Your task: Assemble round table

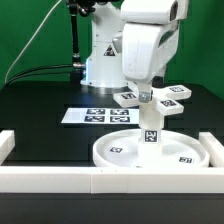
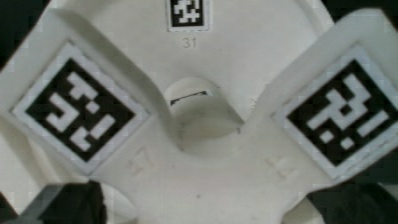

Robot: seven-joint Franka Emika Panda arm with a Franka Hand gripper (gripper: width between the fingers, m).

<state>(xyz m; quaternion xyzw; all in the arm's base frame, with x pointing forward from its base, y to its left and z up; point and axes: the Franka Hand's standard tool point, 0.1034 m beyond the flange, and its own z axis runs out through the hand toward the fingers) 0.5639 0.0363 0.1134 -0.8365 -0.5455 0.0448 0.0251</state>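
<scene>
The large rimmed round disc [image 1: 125, 152] lies flat near the front of the table. The short cylinder leg [image 1: 150, 128] stands upright on the disc, near its middle. The flat cross-shaped base [image 1: 172, 93] sits level on top of the leg, its tagged arms spreading out. My gripper [image 1: 146, 96] comes straight down onto the base's centre and is open over it. The wrist view is filled by the base [image 2: 196, 150], with two tagged arms and the leg showing between them. My gripper [image 2: 214, 205] shows dark fingertips [image 2: 71, 203] on either side of the white centre.
The marker board [image 1: 95, 115] lies flat behind the disc, toward the exterior view's left. The long white border rail [image 1: 100, 181] runs along the front, with raised ends at both sides. The robot's base stands at the back.
</scene>
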